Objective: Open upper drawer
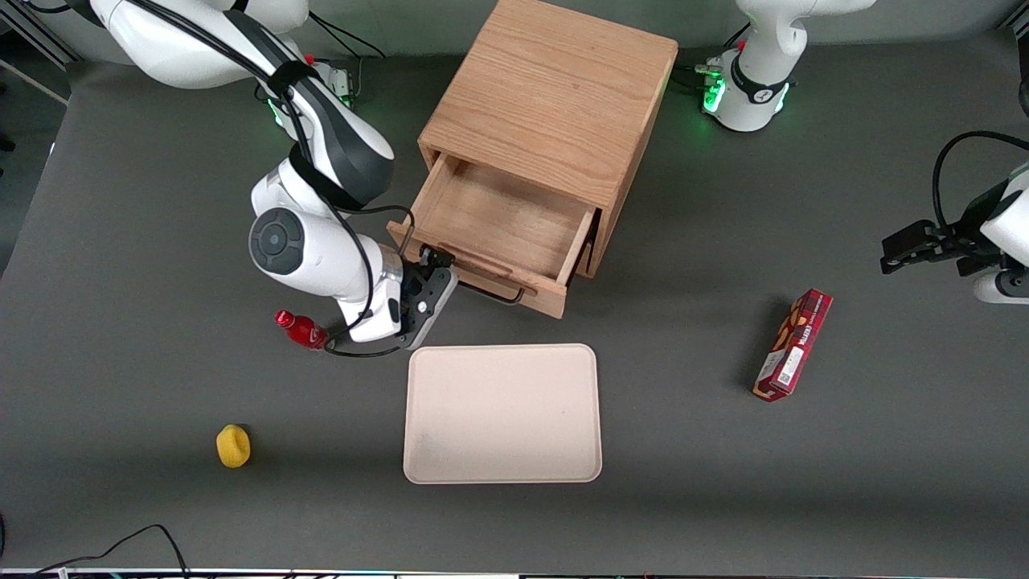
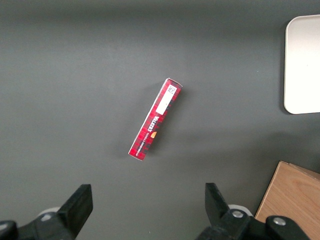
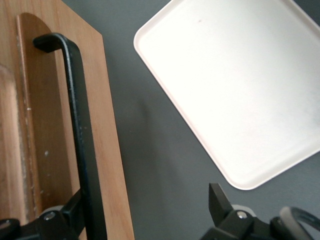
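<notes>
Gripper (image 1: 430,277) sits at the working-arm end of the black drawer handle (image 3: 80,140), fingers spread wide; one finger (image 3: 65,217) lies against the bar, nothing clamped. Upper drawer (image 1: 498,233) stands pulled well out of the wooden cabinet (image 1: 555,104), interior bare. Beige tray (image 1: 502,414) lies flat at 6 o'clock from the drawer front, nearer the front camera. Red bottle (image 1: 299,329) rests beside the wrist. Yellow object (image 1: 233,446) lies nearer the camera. Red biscuit box (image 1: 792,346) lies toward the parked arm's end.
</notes>
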